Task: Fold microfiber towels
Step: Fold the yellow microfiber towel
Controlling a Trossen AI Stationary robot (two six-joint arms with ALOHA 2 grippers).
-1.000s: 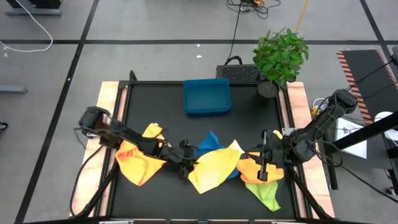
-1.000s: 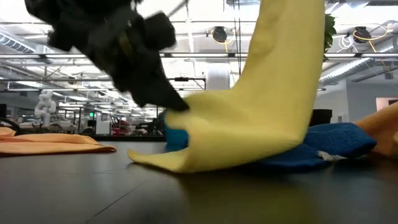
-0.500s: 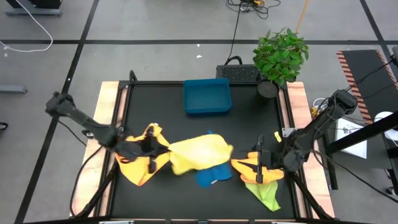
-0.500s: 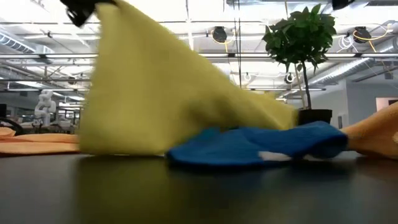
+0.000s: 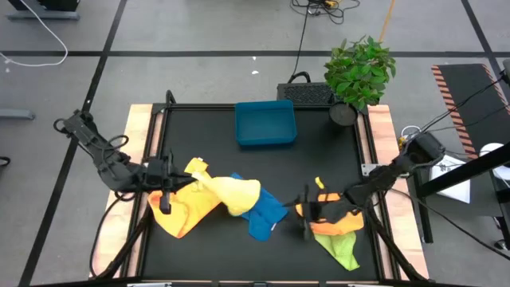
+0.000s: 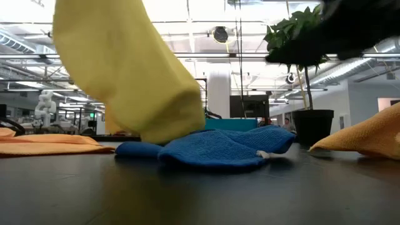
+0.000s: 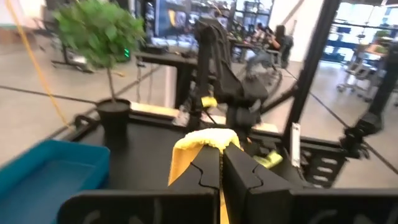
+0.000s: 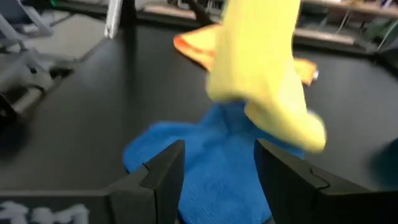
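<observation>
My left gripper point(image 5: 185, 180) is raised over the table's left part, shut on a pale yellow towel point(image 5: 235, 191). That towel slopes down to the right. A blue towel point(image 5: 264, 213) lies crumpled at the table's middle front. My right gripper point(image 8: 217, 174) stands open just right of and above the blue towel point(image 8: 205, 168), touching nothing. One orange-yellow towel point(image 5: 179, 209) lies under my left gripper. Another orange-yellow towel point(image 5: 333, 217) lies under my right arm, partly over a lime green towel point(image 5: 341, 249). My left gripper pinches a bunched edge of the pale yellow towel point(image 7: 204, 140) between its two fingers. The fingers lie level, reaching in from the table's left. The towel hangs slack below them point(image 6: 119, 69), and its lower end point(image 5: 249, 196) rests on the blue towel.
A rigid blue tray point(image 5: 265, 122) stands at the table's far middle. A potted plant point(image 5: 358, 70) stands at the far right corner, with a dark box point(image 5: 304, 93) beside it. Bare black tabletop point(image 5: 319, 159) lies between the tray and the towels.
My left gripper has risen and gone toward the table's left edge, dragging the pale yellow towel leftward off the blue one. The towel's right end, held high a second ago, has fallen. My right gripper has come down and moved left, toward the blue towel.
</observation>
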